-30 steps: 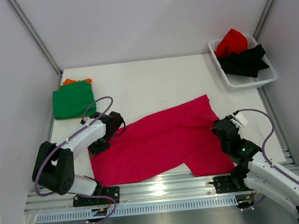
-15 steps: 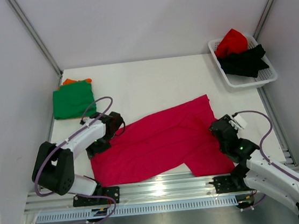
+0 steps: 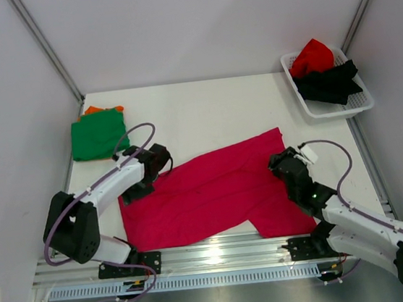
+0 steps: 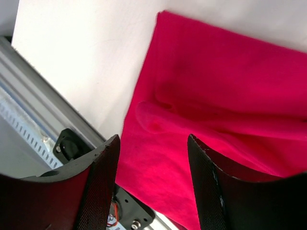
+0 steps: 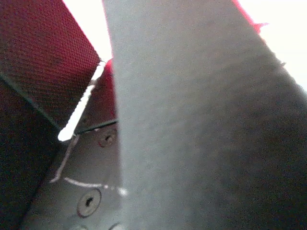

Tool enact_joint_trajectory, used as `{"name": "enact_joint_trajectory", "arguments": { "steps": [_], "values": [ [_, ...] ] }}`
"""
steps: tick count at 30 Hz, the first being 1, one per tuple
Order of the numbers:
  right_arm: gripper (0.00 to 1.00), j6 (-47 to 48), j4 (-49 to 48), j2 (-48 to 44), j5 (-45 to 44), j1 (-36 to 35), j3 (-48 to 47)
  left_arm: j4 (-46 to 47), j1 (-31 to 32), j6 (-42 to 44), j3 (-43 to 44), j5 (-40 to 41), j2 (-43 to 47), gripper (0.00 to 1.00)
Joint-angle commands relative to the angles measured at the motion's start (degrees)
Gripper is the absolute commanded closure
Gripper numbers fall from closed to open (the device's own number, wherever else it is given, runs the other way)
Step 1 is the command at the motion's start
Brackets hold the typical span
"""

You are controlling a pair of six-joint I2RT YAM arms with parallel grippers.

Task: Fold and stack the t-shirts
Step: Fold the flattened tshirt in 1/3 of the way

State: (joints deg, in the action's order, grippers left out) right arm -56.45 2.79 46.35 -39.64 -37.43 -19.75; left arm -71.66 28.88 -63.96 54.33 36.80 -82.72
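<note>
My left gripper (image 4: 153, 143) hangs over the near left part of the magenta-pink t-shirt (image 3: 214, 193). Its fingers (image 4: 103, 172) stand apart with nothing between them, released, and the cloth lies loose below them with a soft ridge across it. From above, this gripper sits at the shirt's upper left corner, by the left side of the table (image 3: 204, 114).

My right gripper (image 3: 281, 162) is low over the shirt's right edge, near the corner that points toward the back. The wrist camera there is pressed so close that I see only a blurred grey finger (image 5: 192, 120), a dark textured pad and a sliver of pink cloth. These fingers are parted, not clenched on the fabric.

The magenta-pink shirt is spread flat and slightly askew across the near half of the table, between my two arms, with wrinkles running along it.

Farther back on the left, the green t-shirt (image 3: 97, 134) lies folded, with a bit of the orange t-shirt (image 3: 93, 109) showing at its far edge. At the far right corner stands the white basket (image 3: 332, 113), holding the red t-shirt (image 3: 312, 57) and the black t-shirt (image 3: 332, 83) in a heap.
</note>
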Motion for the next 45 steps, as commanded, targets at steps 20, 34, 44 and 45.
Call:
{"name": "enact_joint_trajectory", "arguments": {
  "steps": [20, 34, 44, 45],
  "values": [
    [0.61, 22.7, -43.0, 43.3, 13.5, 4.9, -21.6, -0.6, 2.4, 2.7, 2.6, 0.2, 9.0, 0.39],
    [0.64, 11.2, -22.0, 56.4, 13.2, 10.2, -33.0, -2.1, 2.4, 2.3, 2.6, 1.9, 11.8, 0.38],
    [0.66, 9.8, -11.1, 51.2, 15.4, 10.3, -32.7, -2.3, 2.4, 1.5, 1.9, 1.7, 12.7, 0.38],
    [0.66, 10.0, -10.7, 50.6, 15.5, 10.2, -32.5, -2.3, 2.4, 1.4, 1.7, 1.8, 12.9, 0.38]
  ]
}}
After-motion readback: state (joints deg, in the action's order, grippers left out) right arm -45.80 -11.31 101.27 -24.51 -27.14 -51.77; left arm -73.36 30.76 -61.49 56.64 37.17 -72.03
